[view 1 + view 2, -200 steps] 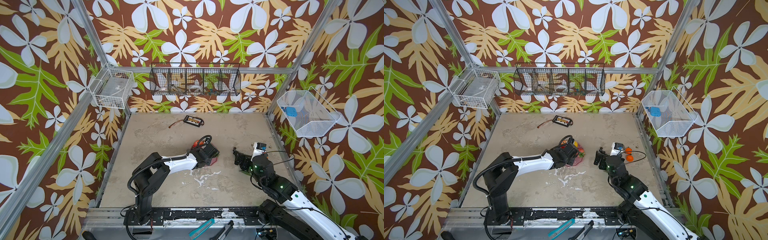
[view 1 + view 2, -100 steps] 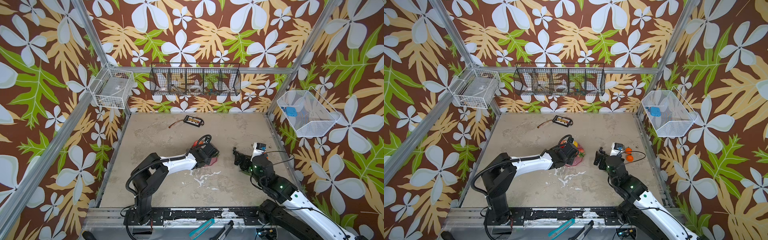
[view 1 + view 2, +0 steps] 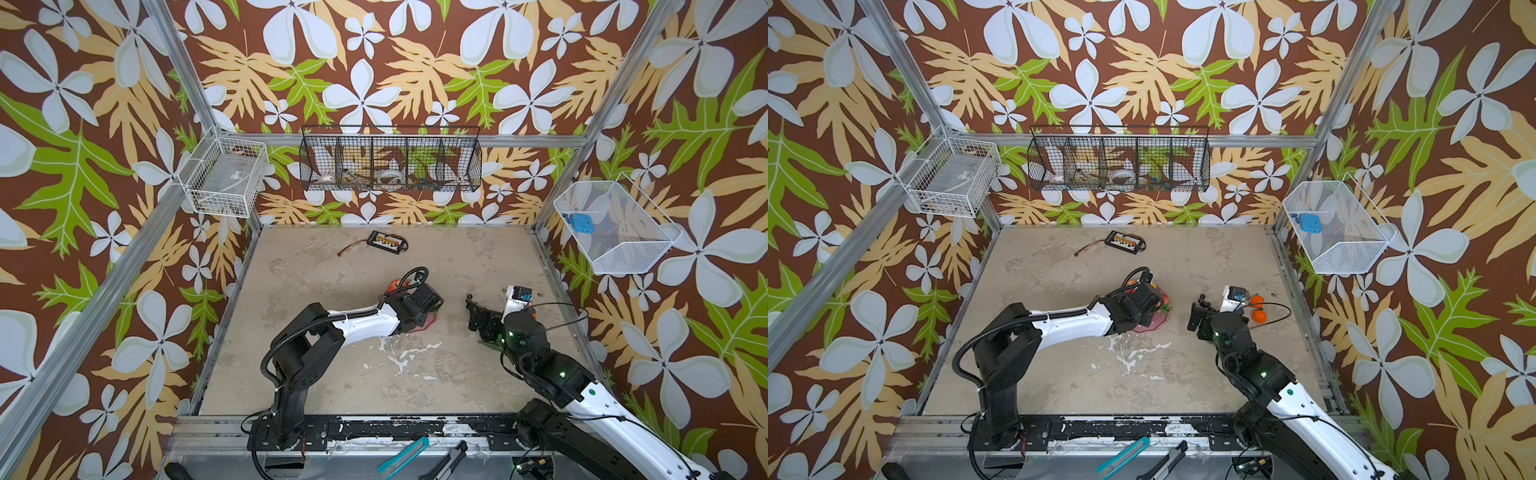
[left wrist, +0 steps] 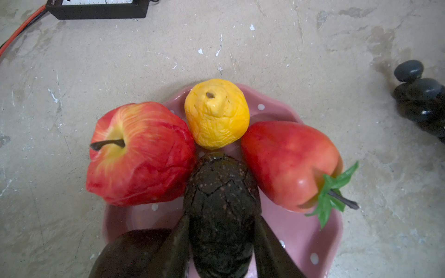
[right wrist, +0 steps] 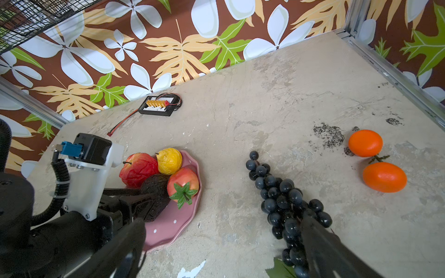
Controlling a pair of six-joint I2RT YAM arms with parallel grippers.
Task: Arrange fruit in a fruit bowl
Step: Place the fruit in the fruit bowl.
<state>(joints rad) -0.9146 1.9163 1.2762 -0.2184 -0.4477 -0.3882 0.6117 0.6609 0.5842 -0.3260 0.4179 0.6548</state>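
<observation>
Black grapes (image 5: pixel 277 192) lie right of mid-tabletop, with the right jaws spread wide over them. Closing off-centre could pinch only a few berries and let the bunch swing or drop. At mid-tabletop the left jaws clamp the dark avocado (image 4: pixel 221 204) low in the pink fruit bowl (image 4: pixel 301 240), wedged between apple (image 4: pixel 139 154), pear (image 4: pixel 216 113) and strawberry (image 4: pixel 289 163). A push deeper could roll one over the shallow rim. Two oranges (image 5: pixel 366 143) wait near the right edge.
</observation>
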